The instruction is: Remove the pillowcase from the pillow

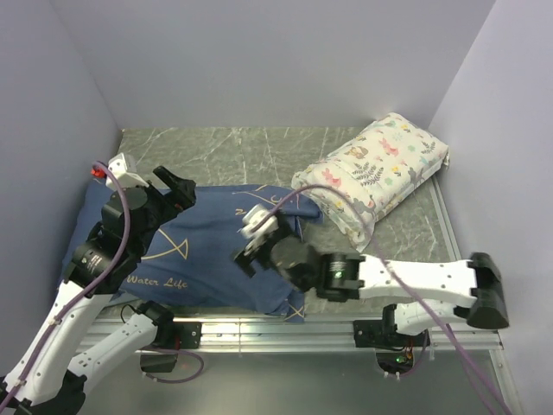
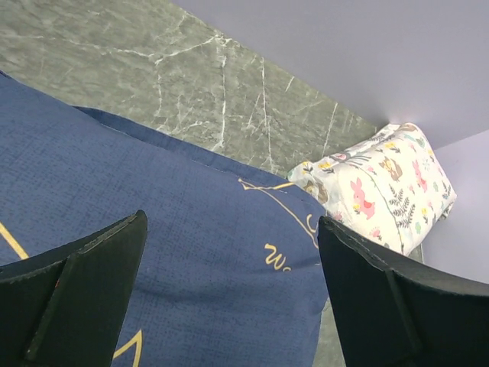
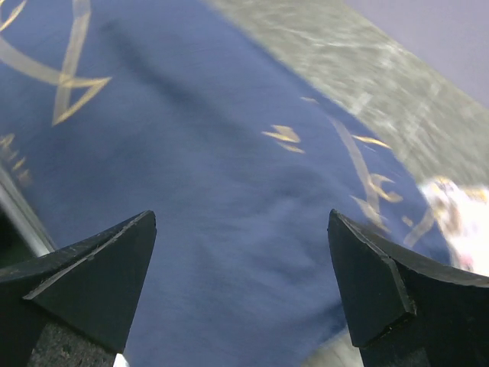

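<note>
Pillowcase [image 1: 207, 251] of dark navy fabric with thin gold line drawings and the gold words "Water Life" lies flat and loosely wrinkled on the left and middle of the grey marble-look table [image 1: 233, 151]. Its far right corner touches a printed pillow [image 1: 376, 173] at the back right.

The left arm rises from the near left and bends over the case's left end. The left gripper [image 1: 177, 192] points toward the back wall, jaws spread wide and holding nothing.

The right arm reaches in low from the right. The right gripper [image 1: 251, 238] hangs over the middle of the case, jaws also wide apart and empty. Its fingertips do not touch the cloth.
</note>
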Robot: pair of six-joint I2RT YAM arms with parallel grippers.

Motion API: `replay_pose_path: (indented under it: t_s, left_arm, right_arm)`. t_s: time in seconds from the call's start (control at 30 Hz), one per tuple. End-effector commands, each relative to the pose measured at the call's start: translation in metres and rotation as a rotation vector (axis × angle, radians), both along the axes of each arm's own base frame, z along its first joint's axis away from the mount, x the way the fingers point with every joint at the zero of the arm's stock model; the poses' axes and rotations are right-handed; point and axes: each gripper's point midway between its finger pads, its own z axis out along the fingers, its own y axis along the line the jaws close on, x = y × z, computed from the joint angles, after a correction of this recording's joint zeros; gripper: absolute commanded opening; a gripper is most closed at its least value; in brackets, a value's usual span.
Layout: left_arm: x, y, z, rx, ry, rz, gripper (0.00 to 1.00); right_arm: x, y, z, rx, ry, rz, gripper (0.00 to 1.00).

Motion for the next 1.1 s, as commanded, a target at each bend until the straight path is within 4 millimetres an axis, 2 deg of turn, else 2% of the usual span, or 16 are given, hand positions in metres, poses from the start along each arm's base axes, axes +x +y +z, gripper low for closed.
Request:
replay_pose_path:
  t_s: [0.0,0.03,0.13,0.23,0.43,0.5,0.53,0.67,0.77,0.8,0.83,0.9,0.97,1.0,1.03,1.07]
  left_arm:
    - [-0.002,0.007,0.012,0.014,-0.008,0.024,0.99]
    - [-0.002,0.007,0.012,0.012,-0.008,0.026,0.99]
    - [-0.002,0.006,0.015,0.015,-0.008,0.017,0.99]
    - [-0.001,0.004,0.018,0.021,-0.006,0.011,0.99]
    - [-0.001,0.004,0.023,0.032,-0.016,0.004,0.99]
    - [-0.001,0.004,0.023,0.032,-0.016,0.002,0.99]
    - [0.0,0.003,0.023,0.035,-0.014,-0.002,0.99]
    - [0.001,0.002,0.022,0.036,-0.011,-0.005,0.99]
    - [0.0,0.002,0.028,0.031,-0.022,-0.008,0.99]
    - [0.0,0.001,0.029,0.031,-0.023,-0.01,0.99]
    - [-0.001,0.002,0.036,0.028,-0.035,-0.014,0.99]
    - [-0.003,0.002,0.044,0.024,-0.053,-0.021,0.99]
    - [-0.005,0.002,0.055,0.022,-0.08,-0.031,0.99]
    - [-0.006,0.001,0.059,0.021,-0.091,-0.043,0.99]
    - [-0.007,0.001,0.068,0.024,-0.115,-0.052,0.99]
    - [-0.008,0.0,0.073,0.027,-0.125,-0.058,0.99]
  right_arm:
    - [-0.023,0.037,0.01,-0.105,-0.151,0.063,1.0]
    - [-0.027,0.05,-0.001,-0.165,-0.183,0.084,1.0]
    - [-0.045,0.074,-0.012,-0.204,-0.218,0.132,1.0]
    - [-0.055,0.093,-0.037,-0.266,-0.228,0.183,1.0]
    - [-0.064,0.107,-0.067,-0.349,-0.276,0.211,1.0]
    - [-0.062,0.109,-0.076,-0.376,-0.29,0.2,1.0]
    - [-0.059,0.111,-0.087,-0.418,-0.306,0.198,1.0]
    - [-0.046,0.115,-0.1,-0.483,-0.341,0.127,0.97]
    - [-0.032,0.116,-0.102,-0.509,-0.326,0.088,0.75]
    - [-0.024,0.112,-0.106,-0.532,-0.307,0.085,0.48]
    - [-0.02,0.113,-0.101,-0.514,-0.291,0.071,0.29]
    - [-0.012,0.109,-0.1,-0.522,-0.274,0.063,0.08]
    - [-0.004,0.107,-0.091,-0.491,-0.243,0.055,0.0]
    - [-0.003,0.102,-0.093,-0.517,-0.211,0.07,0.0]
    - [-0.011,0.117,-0.079,-0.421,-0.124,0.14,0.0]
    - [-0.004,0.116,-0.075,-0.398,-0.063,0.154,0.0]
